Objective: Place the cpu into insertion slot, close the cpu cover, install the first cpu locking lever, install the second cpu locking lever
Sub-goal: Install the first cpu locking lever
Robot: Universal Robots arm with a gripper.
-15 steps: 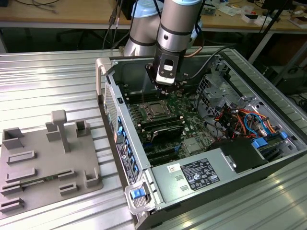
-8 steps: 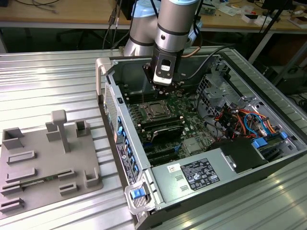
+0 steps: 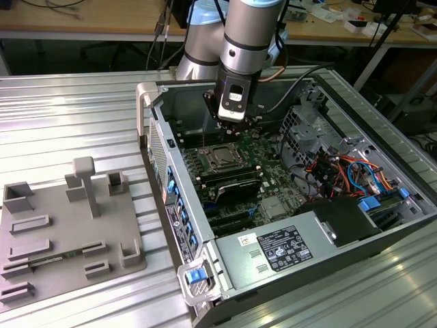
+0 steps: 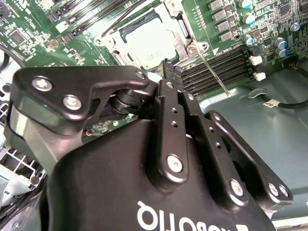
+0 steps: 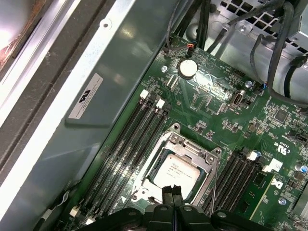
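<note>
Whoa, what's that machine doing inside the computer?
A robot arm is reaching into an open computer case. Its pincer, shut and holding nothing, hangs just above the insertion slot on the green board. The cpu already sits in that slot, and the cpu cover appears to lie flat around it. One thin locking lever stands up, seemingly not latched.

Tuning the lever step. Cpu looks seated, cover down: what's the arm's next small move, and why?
Probably shift the shut fingers sideways onto the lever and press it down. The cpu sits under the lowered cpu cover, but that thin rod stands up, seemingly unlatched, while the fingers hover by the cpu's edge.
</note>
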